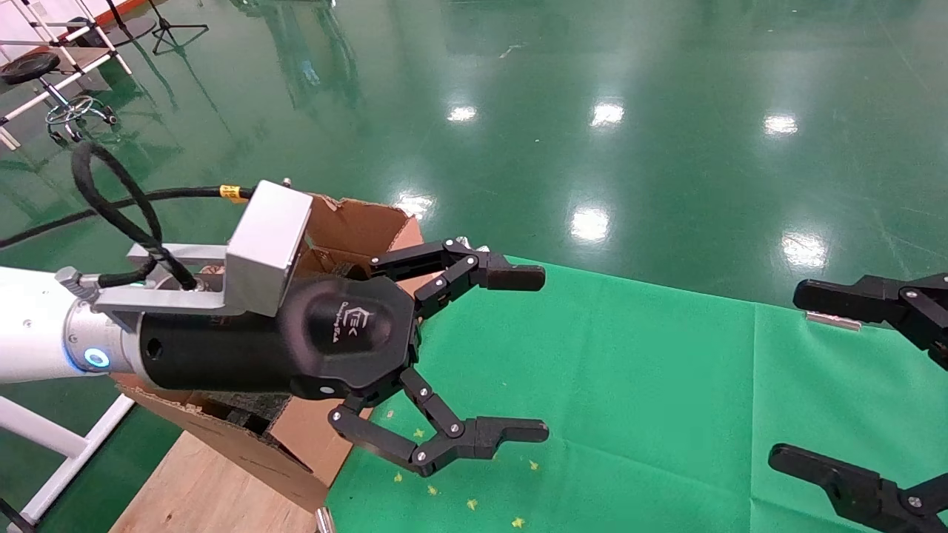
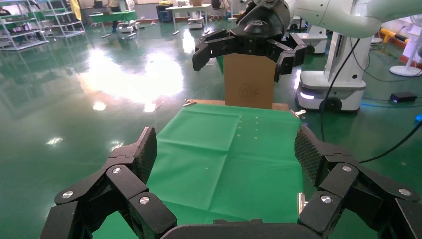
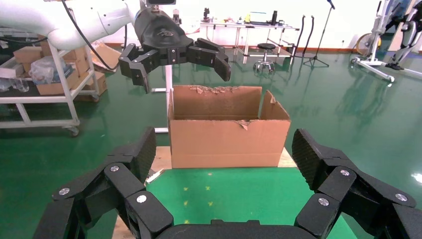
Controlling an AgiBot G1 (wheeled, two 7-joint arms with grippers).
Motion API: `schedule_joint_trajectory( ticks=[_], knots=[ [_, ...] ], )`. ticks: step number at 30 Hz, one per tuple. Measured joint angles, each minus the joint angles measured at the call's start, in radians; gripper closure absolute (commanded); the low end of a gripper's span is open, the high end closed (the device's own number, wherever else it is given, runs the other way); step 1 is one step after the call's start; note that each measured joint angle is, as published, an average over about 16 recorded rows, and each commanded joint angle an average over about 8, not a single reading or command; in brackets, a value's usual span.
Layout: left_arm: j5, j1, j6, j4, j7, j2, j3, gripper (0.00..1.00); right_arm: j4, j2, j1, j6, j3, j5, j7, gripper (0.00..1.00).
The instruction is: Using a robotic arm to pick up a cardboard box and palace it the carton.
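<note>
The carton (image 1: 355, 226), large and brown with ragged torn flaps, stands at the left end of the table; it also shows in the right wrist view (image 3: 229, 134). My left gripper (image 1: 522, 354) is open and empty, its body above the carton and its fingers over the green cloth; the right wrist view shows it above the carton (image 3: 181, 72). My right gripper (image 1: 796, 377) is open and empty at the right edge. In the left wrist view a narrower brown cardboard box (image 2: 249, 82) with a round mark stands upright past the cloth's far end, behind my right gripper (image 2: 241, 59). That box is out of the head view.
A green cloth (image 1: 629, 385) covers the table over a wooden board (image 1: 200, 488). A metal clip (image 1: 833, 320) sits at the cloth's far right edge. Glossy green floor lies beyond. A stool (image 1: 67, 111) and stands are far left.
</note>
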Motion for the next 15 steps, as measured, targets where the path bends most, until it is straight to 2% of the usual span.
schedule_joint_trajectory(
  ticks=[15],
  knots=[
    [0.000,0.000,0.000,0.000,0.000,0.000,0.000,0.00,0.000,0.000,0.000,0.000,0.000,0.000,0.000,0.00]
  ],
)
